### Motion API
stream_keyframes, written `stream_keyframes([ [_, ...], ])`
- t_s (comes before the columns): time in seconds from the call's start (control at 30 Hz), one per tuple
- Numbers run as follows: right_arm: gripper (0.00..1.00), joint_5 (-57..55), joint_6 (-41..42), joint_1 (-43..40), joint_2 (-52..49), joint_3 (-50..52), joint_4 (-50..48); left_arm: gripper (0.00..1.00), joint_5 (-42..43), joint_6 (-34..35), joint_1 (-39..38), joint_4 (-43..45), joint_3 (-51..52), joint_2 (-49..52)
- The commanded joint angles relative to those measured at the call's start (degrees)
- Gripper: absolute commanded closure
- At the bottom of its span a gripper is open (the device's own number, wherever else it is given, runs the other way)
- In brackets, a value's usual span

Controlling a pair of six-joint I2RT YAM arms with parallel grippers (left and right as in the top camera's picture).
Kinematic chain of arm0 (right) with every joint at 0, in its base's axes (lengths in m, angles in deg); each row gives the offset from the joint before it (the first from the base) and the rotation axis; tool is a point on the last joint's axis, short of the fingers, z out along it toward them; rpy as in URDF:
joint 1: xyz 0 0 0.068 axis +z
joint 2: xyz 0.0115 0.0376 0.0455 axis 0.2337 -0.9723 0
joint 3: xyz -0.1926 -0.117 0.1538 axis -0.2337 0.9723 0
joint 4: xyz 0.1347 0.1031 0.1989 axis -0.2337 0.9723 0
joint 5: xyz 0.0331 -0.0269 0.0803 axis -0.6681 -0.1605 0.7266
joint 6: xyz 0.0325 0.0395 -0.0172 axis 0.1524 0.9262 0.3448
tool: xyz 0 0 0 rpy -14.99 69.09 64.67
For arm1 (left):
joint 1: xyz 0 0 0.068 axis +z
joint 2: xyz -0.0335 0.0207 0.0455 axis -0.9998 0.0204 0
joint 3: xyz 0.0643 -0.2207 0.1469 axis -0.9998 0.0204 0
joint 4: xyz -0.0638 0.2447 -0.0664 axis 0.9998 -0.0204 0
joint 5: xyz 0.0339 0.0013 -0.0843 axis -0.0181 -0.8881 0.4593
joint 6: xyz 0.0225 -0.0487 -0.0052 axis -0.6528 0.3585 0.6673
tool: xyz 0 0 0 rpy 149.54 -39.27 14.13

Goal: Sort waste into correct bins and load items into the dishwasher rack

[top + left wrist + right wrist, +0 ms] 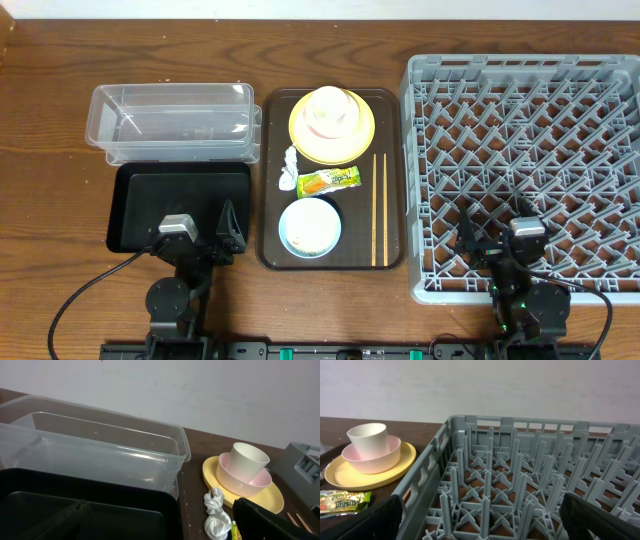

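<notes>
White tissue [215, 510] lay ahead and right of the left jaws. Left jaws and right jaws stood wide, empty. Nothing looked sorted yet; next, the left jaws should reach and pinch it.

Dk brown serving tray [360, 240] mid-table, wood table [50, 150] w/ visible grain, white wall [200, 390] behind

Glossy clear plastic tub [175, 89]; matt grey plastic rack [520, 62]

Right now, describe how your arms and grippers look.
Both arms are black with round joints. The left gripper and right gripper each have two black fingers and a silver-grey box on top. A thin black cable trails from each base.
</notes>
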Motion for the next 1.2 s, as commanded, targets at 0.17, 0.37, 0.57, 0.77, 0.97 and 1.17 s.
stream_keyframes([
  [0.17, 0.01, 0.2, 0.2, 0.2, 0.0, 0.0, 0.2, 0.07, 0.2, -0.8, -0.2, -2.3, 0.8, 0.1],
  [0.37, 0.01, 0.2, 0.2, 0.2, 0.0, 0.0, 0.2, 0.07, 0.2, -0.8, -0.2, -2.3, 0.8, 0.1],
  [0.57, 0.01, 0.2, 0.2, 0.2, 0.0, 0.0, 0.2, 0.07, 0.2, -0.8, -0.2, -2.3, 0.8, 0.1],
  [0.77, 0.01, 0.2, 0.2, 0.2, 0.0, 0.0, 0.2, 0.07, 0.2, -0.8, -0.2, -2.3, 0.8, 0.1],
  [0.97, 0.01, 0.4, 0.2, 0.2, 0.0, 0.0, 0.2, 0.07, 0.2, -0.8, -0.2, -2.3, 0.8, 0.1],
  [1.17, 0.01, 0.1, 6.5, 0.2, 0.0, -1.3, -1.5, 0.07, 0.2, -0.8, -0.2, -2.3, 0.8, 0.1],
])
